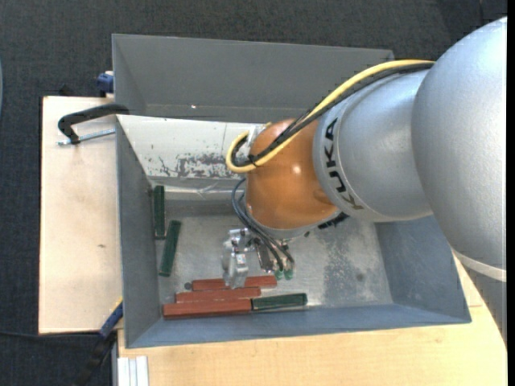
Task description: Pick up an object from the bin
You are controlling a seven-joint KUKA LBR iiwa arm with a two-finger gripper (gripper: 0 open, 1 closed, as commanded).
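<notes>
Camera view: bin (pixel 241 71) from above
Gripper (pixel 259 265): fingers spread, empty, over red blocks (pixel 213 299) by near wall
Green bars (pixel 169 248): left wall

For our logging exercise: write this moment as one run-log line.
gripper: low over red-brown bars by near wall of bin | green bar: right of them | tilted green bar: by left wall

Hand (pixel 240 265) over red-brown bars (pixel 211 299)
</notes>
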